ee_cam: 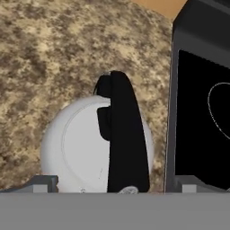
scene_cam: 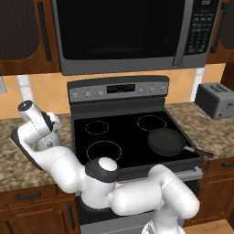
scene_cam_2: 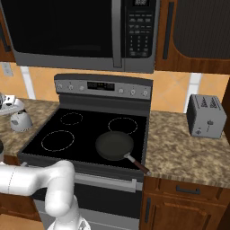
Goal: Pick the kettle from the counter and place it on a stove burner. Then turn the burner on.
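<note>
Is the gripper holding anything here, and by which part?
Nothing is held: the open gripper hovers above the pale silvery-grey dome-shaped kettle on the granite counter.

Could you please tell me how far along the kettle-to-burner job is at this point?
Nothing is finished yet. The kettle sits on the granite counter, left of the cooktop. In hand: the pincer is open and poised directly above the kettle's black handle, not yet closed on it. Left: grasp and lift it, set it on the large burner ring, then turn that burner on.

Frying pan blocks one front ring (right side); other rings bare.
</note>
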